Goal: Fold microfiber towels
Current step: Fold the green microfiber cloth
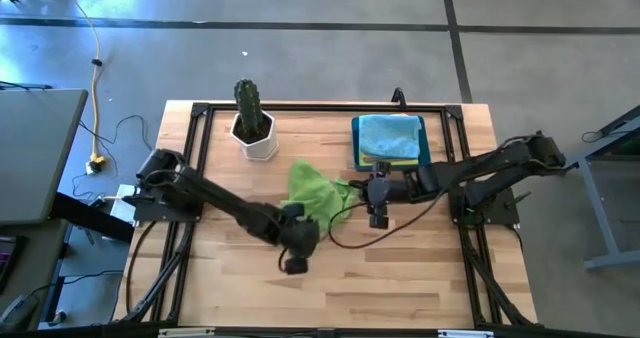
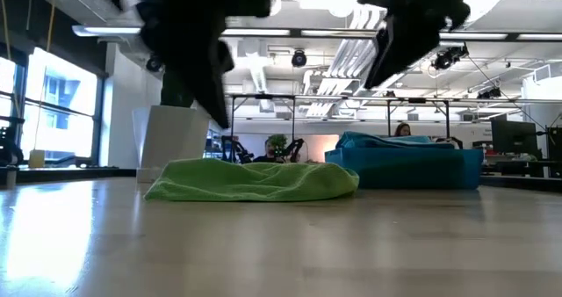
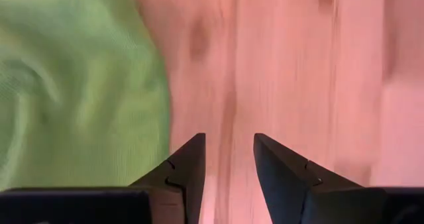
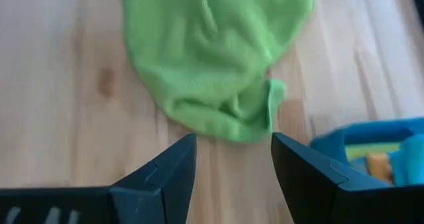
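A lime green towel (image 1: 315, 188) lies crumpled, not yet spread flat, on the bench (image 1: 400, 278), just beside the blue bin (image 1: 437, 146), between the bin and the cactus pot (image 1: 255, 138). The bin holds the other towels (image 1: 388, 136), a light blue one on top with yellow and orange edges showing beneath; they probably wait there for their turn. The left pincer (image 3: 228, 159) hangs released and empty over bare wood just beside the green towel's edge, on the side away from the bin. The right pincer (image 4: 233, 156) is also released and empty, above the towel's bunched end nearest the bin. My guess is that both flank the towel so each can pinch an edge and pull it flat before folding.
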